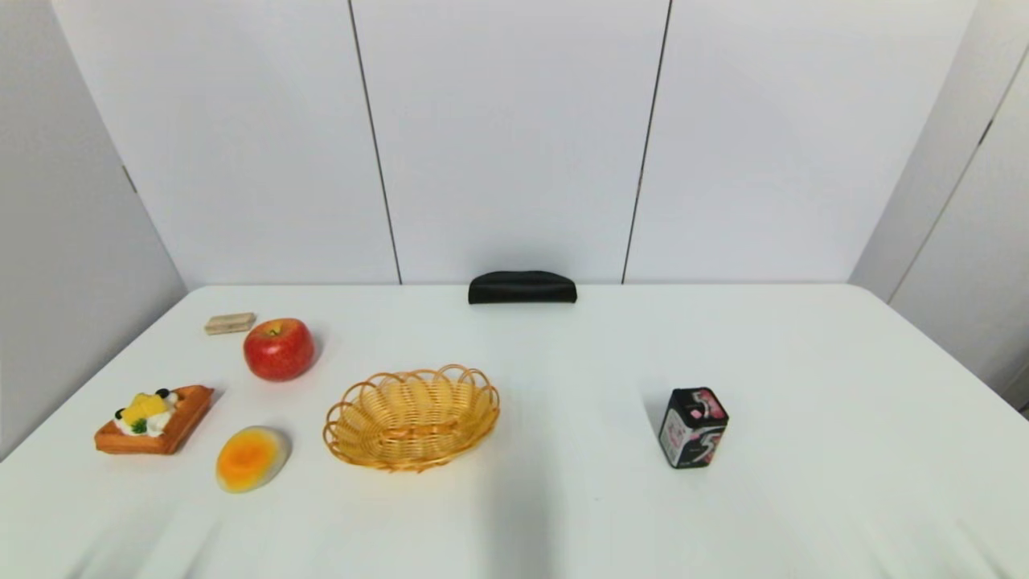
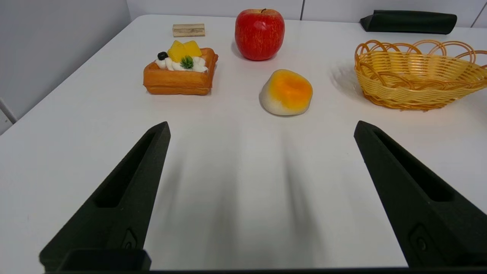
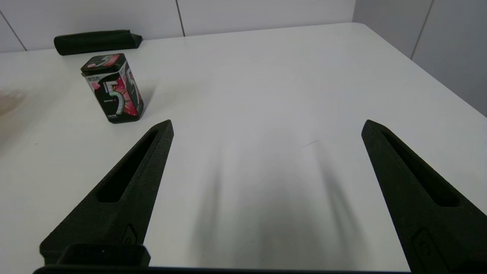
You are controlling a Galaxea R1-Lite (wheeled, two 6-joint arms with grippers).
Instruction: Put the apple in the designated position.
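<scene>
Head view: the apple (image 1: 279,349) sits on the white table (image 1: 804,386) at about ten o'clock from the wicker basket (image 1: 412,416), well on the robot's left — neither arm shows.

Left wrist view: the left gripper (image 2: 261,128) is spread wide and empty, apple at twelve o'clock beyond the egg-like oval (image 2: 286,92) — the nearer arm.

Right wrist view: the right gripper (image 3: 267,125) gapes empty near the black tin (image 3: 112,88).

A broad white table (image 1: 563,515) fills the lower half of the scene, smooth and matte. Behind it stands a pale wall of tall white panels (image 1: 514,137), split by thin dark vertical seams. Grey side walls (image 1: 56,265) angle in at both edges. Light falls evenly from above, laying soft grey shadows across the near tabletop. A black padded case lies on the table near the far edge.
</scene>
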